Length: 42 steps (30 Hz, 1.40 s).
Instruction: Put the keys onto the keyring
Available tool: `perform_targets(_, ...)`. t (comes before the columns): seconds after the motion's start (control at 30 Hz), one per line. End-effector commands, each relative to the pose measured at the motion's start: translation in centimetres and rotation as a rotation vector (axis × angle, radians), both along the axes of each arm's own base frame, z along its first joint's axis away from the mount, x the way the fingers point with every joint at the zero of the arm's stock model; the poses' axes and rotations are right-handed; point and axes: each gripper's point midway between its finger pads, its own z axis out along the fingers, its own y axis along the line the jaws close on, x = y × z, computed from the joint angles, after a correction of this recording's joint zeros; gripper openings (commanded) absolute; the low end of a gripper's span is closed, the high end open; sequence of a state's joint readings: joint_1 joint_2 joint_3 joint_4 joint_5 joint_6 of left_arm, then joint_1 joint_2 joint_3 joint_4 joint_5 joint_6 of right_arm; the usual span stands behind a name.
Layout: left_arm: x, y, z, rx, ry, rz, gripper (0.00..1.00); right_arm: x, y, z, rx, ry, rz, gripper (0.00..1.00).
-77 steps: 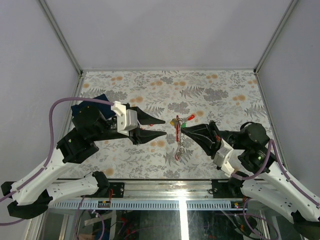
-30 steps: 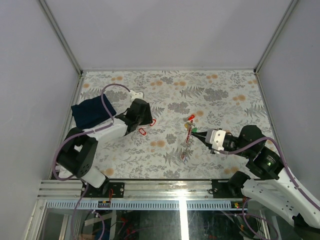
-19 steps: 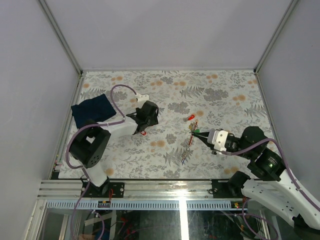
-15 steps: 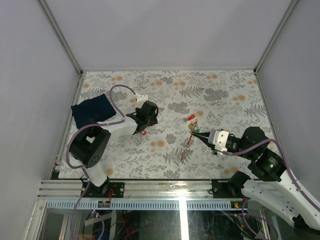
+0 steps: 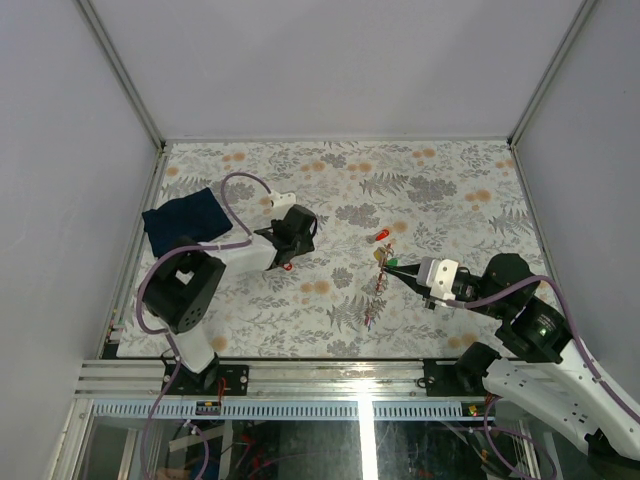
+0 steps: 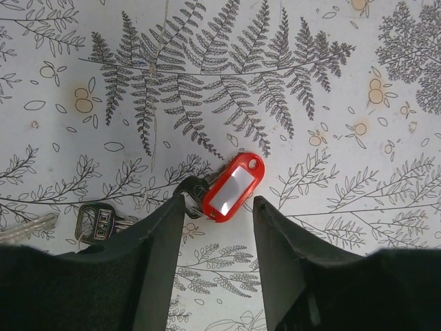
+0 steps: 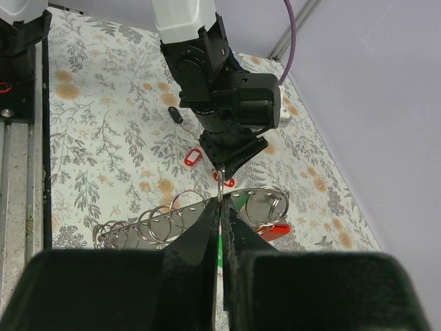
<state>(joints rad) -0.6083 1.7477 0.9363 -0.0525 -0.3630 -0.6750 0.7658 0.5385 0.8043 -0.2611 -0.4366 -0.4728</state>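
- Left tool (image 6: 219,200): fingers spread and low over the worktop (image 5: 450,190), with a red-tagged key (image 6: 233,187) lying flat between the tips. The tag's white label window is blank.
- Just outside one finger lies a dark-headed key (image 6: 94,222). It has stamped letters, but they are too small to read for certain.
- Ahead of the left tool's tips there is only bare fern-printed worktop. A dark blue cloth (image 5: 182,222) lies off to its side, near the worktop's edge rail.
- Right tool (image 7: 220,201): fingers pressed together, pinching a thin wire loop of the keyring (image 7: 158,224). Its string of rings trails to one side of the tips.
- A green tag (image 7: 238,200) and a red tag (image 7: 272,231) sit just beside the right tool's tips, and no writing can be made out on them.
- The left arm's wrist is well away from the right tool, lower down over the worktop.
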Motion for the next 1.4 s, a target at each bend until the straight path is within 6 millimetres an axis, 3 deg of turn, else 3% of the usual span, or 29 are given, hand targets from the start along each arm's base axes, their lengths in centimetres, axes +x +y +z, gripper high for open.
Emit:
perform_targets(0.0,0.3,-0.1,-0.7,0.007,-0.010,0.012,0.42,-0.4,0.2,2.4,0.071,-0.047,0.020,0.00)
perform_targets(0.33,-0.1,-0.3,-2.2,0.008,0.018,0.003,0.34,-0.5,0.2,2.3,0.071,-0.039,0.023,0.00)
perform_targets(0.73,-0.1,-0.2,-2.2,0.020,0.019,-0.011,0.15,-0.6,0.3,2.2,0.070,-0.030,0.027,0.00)
perform_targets(0.97,-0.6,-0.1,-2.4,0.058,0.037,-0.078,0.10,-0.6,0.2,2.3,0.070,-0.032,0.026,0.00)
perform_targets(1.13,-1.0,-0.4,-0.5,0.022,0.010,-0.104,0.28,-0.6,0.2,2.2,0.068,-0.028,0.026,0.00)
perform_targets(1.37,0.6,0.4,1.7,-0.045,-0.058,0.066,0.49,-0.7,0.3,2.1,0.067,-0.027,0.032,0.00)
